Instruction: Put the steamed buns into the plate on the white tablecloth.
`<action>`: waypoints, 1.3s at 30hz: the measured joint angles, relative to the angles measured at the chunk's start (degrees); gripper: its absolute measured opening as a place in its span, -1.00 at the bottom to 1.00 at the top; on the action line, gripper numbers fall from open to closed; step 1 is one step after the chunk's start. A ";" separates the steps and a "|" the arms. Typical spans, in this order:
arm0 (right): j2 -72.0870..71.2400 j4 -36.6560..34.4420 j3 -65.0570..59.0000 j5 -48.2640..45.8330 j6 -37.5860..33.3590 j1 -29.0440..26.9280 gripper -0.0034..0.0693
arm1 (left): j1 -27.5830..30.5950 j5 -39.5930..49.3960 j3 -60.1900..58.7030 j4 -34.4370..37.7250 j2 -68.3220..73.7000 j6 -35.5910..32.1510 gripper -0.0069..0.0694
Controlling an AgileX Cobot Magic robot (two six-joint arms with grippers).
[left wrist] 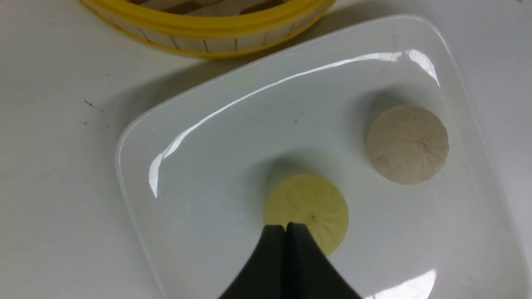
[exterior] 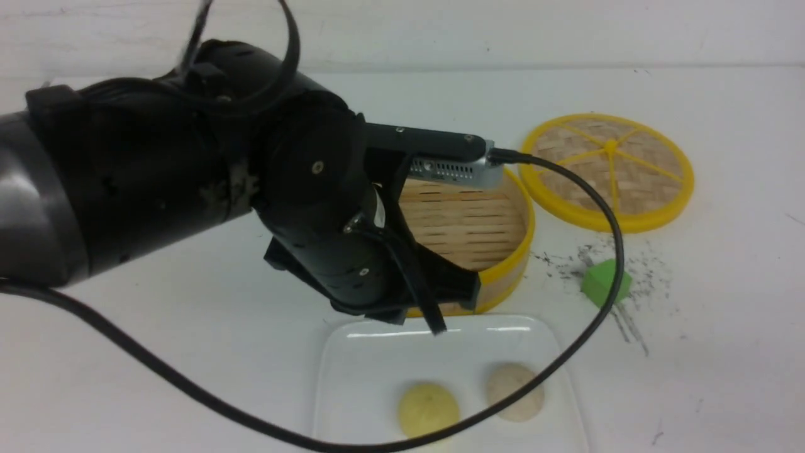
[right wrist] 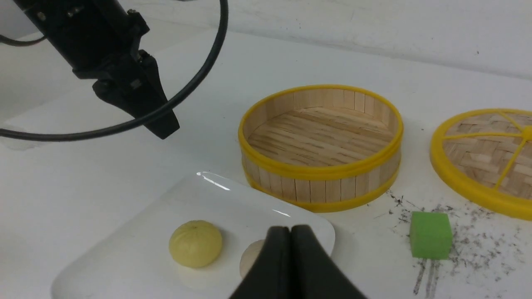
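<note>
Two steamed buns (left wrist: 307, 203) lying apart inside the plate (left wrist: 208, 124) on the white tablecloth (left wrist: 50, 166). Pinched fully together and empty, left gripper (left wrist: 285, 227) above the plate, right gripper (right wrist: 290, 229) off to the side of it.

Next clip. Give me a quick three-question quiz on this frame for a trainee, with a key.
1. True or false: the yellow bun and the off-white bun both lie on the plate.
2. What does the steamer hold? A) one bun B) two buns C) nothing
3. Fill in: the left hand, above the plate, is ___ (open or shut).
Key: 1 true; 2 C; 3 shut.
</note>
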State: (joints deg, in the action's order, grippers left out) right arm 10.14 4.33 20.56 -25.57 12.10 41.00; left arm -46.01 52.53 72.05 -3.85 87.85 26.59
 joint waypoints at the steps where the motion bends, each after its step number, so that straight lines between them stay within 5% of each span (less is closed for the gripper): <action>1: 0.00 0.00 0.00 0.00 0.00 0.00 -0.94 | 0.00 0.01 0.00 -0.10 0.00 0.55 -0.81; 19: -1.72 -0.16 -0.94 0.42 0.00 -2.70 -0.90 | 0.00 1.19 0.00 -2.18 0.00 1.44 -0.79; 29: -10.36 0.09 -20.61 4.66 -0.02 -25.34 -0.89 | 0.00 0.83 0.00 -4.57 -0.83 1.44 -0.78; 39: -10.84 1.36 -21.64 2.75 -0.02 -37.59 -0.86 | 0.00 2.93 0.00 -8.68 -12.23 1.44 -0.77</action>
State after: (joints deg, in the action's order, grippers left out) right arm -0.70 5.69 -1.09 -22.82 12.08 3.42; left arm -46.01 55.46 72.05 -12.52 75.62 28.03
